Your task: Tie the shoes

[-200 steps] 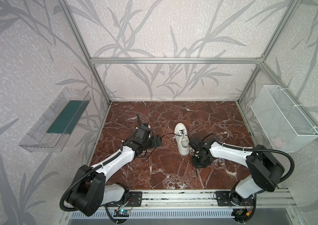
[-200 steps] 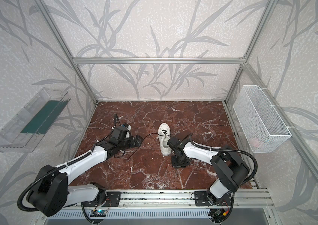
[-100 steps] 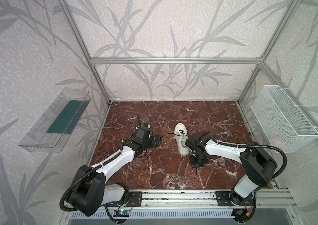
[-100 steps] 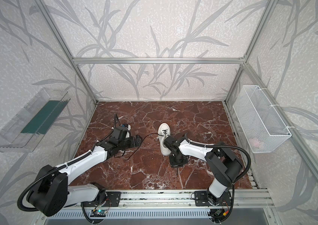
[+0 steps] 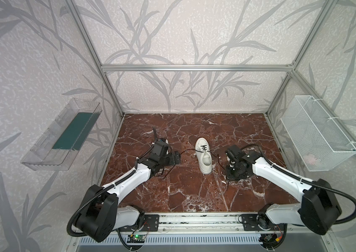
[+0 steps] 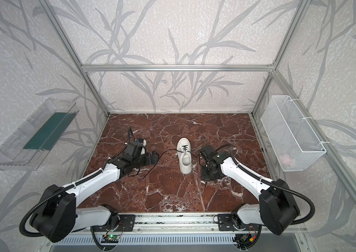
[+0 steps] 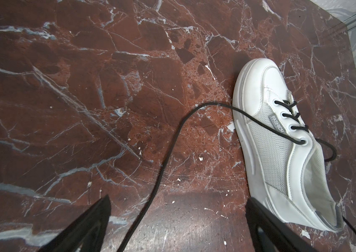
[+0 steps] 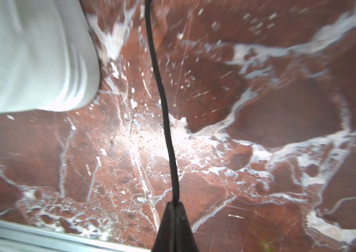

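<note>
I see the shoe (image 5: 203,158) standing on its sole near the middle of the worktop (image 5: 183,194), the same in both top views (image 6: 184,158). Its toe points to the back wall and its heel to the front rail. The laces are loose, one end going out to each side. The left lace (image 7: 166,165) comes from the upper eyelet, goes over the side of the shoe (image 7: 277,152), and comes down on the marble. There it runs through the gap between the fingers (image 7: 94,222) of the left pincer (image 7: 179,218). This pincer is wide open, low over the worktop and near the shoe, and neither finger presses the lace. The right lace (image 8: 161,98) leaves the other side of the shoe (image 8: 31,54) and goes into the tips of the right pincer (image 8: 175,206), which is closed tight on it. The right wrist view is a little blurred, but the pinch is clear. In a top view this pincer points down at the worktop just beside the heel. A short tail of the right lace (image 5: 227,187) lies past it toward the front.
</note>
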